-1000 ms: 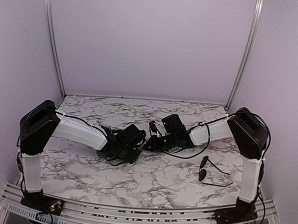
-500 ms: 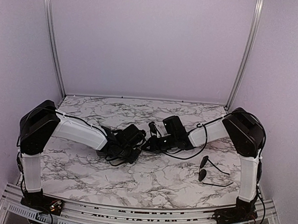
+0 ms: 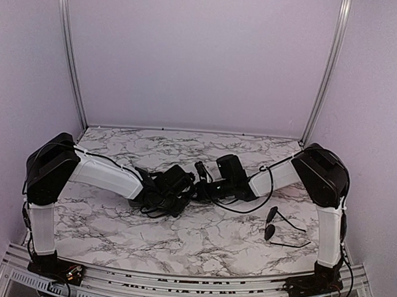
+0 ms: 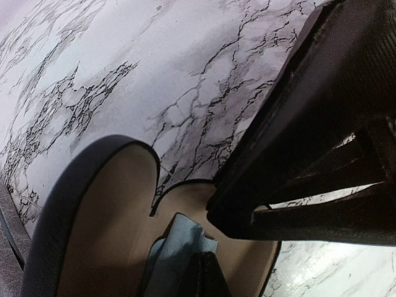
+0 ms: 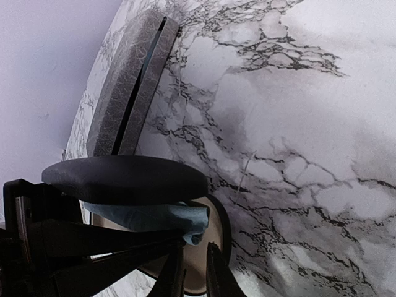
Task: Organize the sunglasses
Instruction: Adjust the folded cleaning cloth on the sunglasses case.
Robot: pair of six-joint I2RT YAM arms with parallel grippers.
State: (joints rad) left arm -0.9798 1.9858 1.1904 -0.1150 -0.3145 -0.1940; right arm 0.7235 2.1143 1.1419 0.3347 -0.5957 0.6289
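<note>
One pair of sunglasses lies on the marble table at the right; the other pair is hidden. The glossy black oval case stands open at the table's middle, showing its tan lining and a blue cloth inside. My left gripper is inside the case, its fingers shut on the cloth. My right gripper meets it from the right, its fingers nearly together across the rim of the case's lower shell. In the top view both grippers cover the case.
The grey rectangular case lies on the marble beyond the oval case, slightly ajar. Purple walls enclose the table on three sides. Black cables hang from both wrists near the middle.
The right arm's elbow and forearm have shifted a little to the left, toward the centre. The left arm and the sunglasses on the right have not moved.
</note>
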